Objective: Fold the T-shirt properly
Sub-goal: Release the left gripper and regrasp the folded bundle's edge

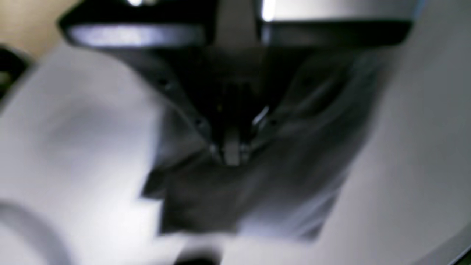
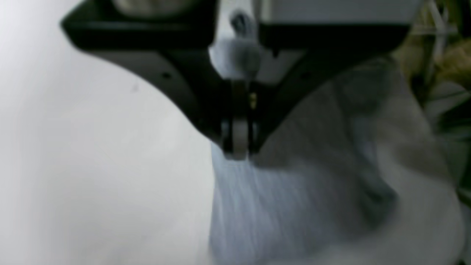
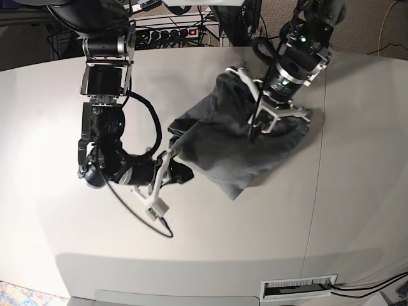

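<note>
The grey T-shirt (image 3: 217, 150) lies bunched at the table's middle. My right gripper (image 3: 172, 150) is at its near-left corner. In the right wrist view the jaws (image 2: 239, 151) are closed and empty above the cloth (image 2: 312, 184), which lies on the table. My left gripper (image 3: 254, 134) is over the shirt's right half. In the left wrist view its jaws (image 1: 231, 154) are closed with dark grey cloth (image 1: 257, 191) lying under them. Both wrist views are blurred.
The white table (image 3: 64, 242) surrounds the shirt, with a seam (image 3: 319, 172) on the right. A black cable loop (image 3: 143, 213) hangs from the right arm. A power strip and cables (image 3: 172, 30) lie behind the table. A vent (image 3: 298, 288) sits at the front edge.
</note>
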You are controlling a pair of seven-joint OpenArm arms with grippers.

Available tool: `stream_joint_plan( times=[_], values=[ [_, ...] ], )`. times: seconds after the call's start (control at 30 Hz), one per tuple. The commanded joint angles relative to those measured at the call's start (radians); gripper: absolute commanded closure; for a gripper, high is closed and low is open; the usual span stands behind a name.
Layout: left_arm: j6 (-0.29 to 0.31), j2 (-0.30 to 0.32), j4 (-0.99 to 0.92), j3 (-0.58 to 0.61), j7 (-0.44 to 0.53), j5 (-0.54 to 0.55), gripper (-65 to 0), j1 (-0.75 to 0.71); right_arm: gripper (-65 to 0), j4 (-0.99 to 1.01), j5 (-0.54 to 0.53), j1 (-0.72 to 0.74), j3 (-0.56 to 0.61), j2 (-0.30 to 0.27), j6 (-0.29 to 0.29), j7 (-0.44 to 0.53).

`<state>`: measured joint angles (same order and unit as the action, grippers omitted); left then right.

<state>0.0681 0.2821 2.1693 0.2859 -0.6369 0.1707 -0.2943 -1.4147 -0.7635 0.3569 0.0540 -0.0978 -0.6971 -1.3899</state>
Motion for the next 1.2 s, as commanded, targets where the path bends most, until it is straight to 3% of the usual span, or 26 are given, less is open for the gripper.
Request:
stream_joint_plan(
  times=[0.0,0.17,0.33,0.53,0.63,0.77,0.9,1.17],
  values=[
    [0.012,-0.014,0.007,-0.003,0.023,0.02,0.0,0.011,0.0,0.003,-0.016,0.011,0.028,-0.002,-0.001,0.017],
    [0.06,-0.072,0.002,-0.001,0.028,0.077,0.0,0.011,0.0,0.034,0.04,-0.033,0.124,-0.018,-0.001,0.029],
    [0.064,-0.074,-0.076,0.0,0.029,0.077,0.0,0.006,0.0,0.034,0.134,-0.032,0.127,-0.018,-0.001,-0.006],
    [0.066,-0.074,-0.195,0.0,0.043,0.078,0.0,-0.015,0.0,0.033,0.125,-0.029,0.127,-0.032,-0.001,-0.006],
    [0.129,-0.074,-0.195,0.0,0.041,0.116,0.0,-0.052,0.0,0.033,0.13,-0.027,0.127,-0.032,-0.001,0.013],
    [0.212,-0.074,-0.195,0.0,0.04,0.245,0.0,-0.108,0.0,0.033,0.132,-0.027,0.128,-0.032,-0.001,0.017],
    [0.238,-0.074,-0.191,0.0,0.05,0.331,0.0,-0.138,0.0,0.033,0.132,-0.027,0.128,-0.032,-0.001,0.018],
    [0.237,-0.074,-0.203,0.0,0.112,0.159,0.0,-0.138,0.0,0.033,0.125,-0.027,0.128,-0.032,-0.001,0.048]
  ],
)
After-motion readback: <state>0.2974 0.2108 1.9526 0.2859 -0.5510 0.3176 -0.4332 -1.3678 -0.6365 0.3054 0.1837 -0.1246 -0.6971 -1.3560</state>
